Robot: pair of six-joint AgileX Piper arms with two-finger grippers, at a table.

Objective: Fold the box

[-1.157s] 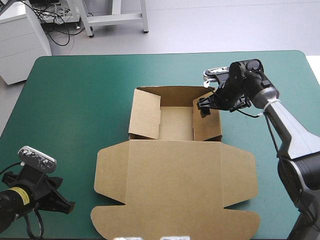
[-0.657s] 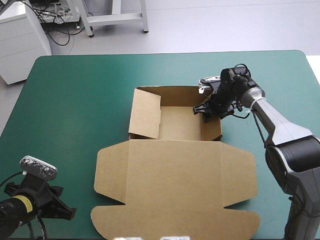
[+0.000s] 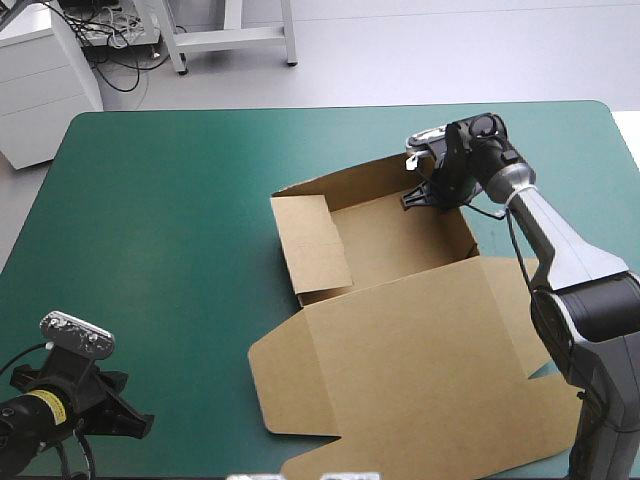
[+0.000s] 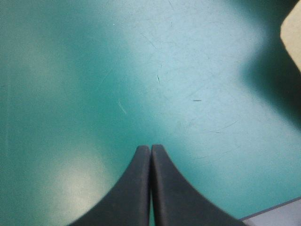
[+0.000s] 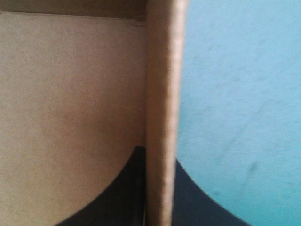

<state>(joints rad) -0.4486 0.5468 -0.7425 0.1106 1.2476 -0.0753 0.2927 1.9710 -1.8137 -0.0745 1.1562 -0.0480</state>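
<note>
The brown cut-board box (image 3: 400,330) lay skewed on the teal-green cover (image 3: 170,200) of the tabletop; its tray part sat near the middle toward the far edge, and its flat lid (image 3: 430,380) spread out to the near right corner; its long axis ran from the tray's far wall down toward that corner. The right gripper (image 3: 427,190), two broad black fins, stood at the tray's far right corner, much the nearer of the two arms to the work; the wall (image 5: 162,94) there ran straight between its jaws, the tray's inside on one side and bare cover on the other, so the board lay in line with the grip, not across it. In the right wrist view the right gripper (image 5: 157,155) was clamped on that wall; one finger (image 5: 117,193) was inside the tray, the other outside, all but meeting through the board. The tray's left side flap (image 3: 312,245) leaned inward, not yet upright; dragging the box to the right was the step under way. The left gripper (image 3: 138,425) hung well apart at the near left corner of the tabletop; its fingers (image 4: 136,188) were pressed together to one point, grasping nothing, with only cover beneath.
</note>
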